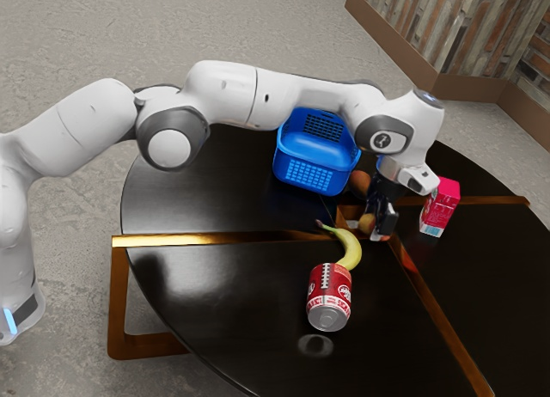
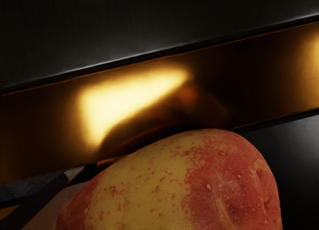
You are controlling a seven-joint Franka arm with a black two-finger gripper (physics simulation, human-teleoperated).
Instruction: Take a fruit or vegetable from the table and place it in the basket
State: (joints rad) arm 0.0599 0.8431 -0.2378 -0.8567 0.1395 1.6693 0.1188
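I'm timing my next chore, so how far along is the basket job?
The reach looks done: my pincer is down at the potato, low over the table. As for what is in hand, I cannot tell whether the potato is gripped. Left to do: secure it if needed, lift it, carry it to the blue basket, which stands apart from the pincer, and release it inside.

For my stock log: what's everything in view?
Plastic basket: one, blue, on table.
Curved banana: one, yellow, beside can.
Metal can: one, red-and-white, by banana.
Box-shaped carton: one, pink-red, exterior view's right.
Rounded item: one, orange-brown, beside basket.
Speckled fruit or vegetable: one, red-and-yellow, at jaws.
Round glossy table: one, black with gold strips, centre.
Floor: one, grey, below.
Wood-and-brick walling: count unclear, brown, background.
Robot arm: one, white-and-grey, over table.
Jaws: one pair, black, arm's end.
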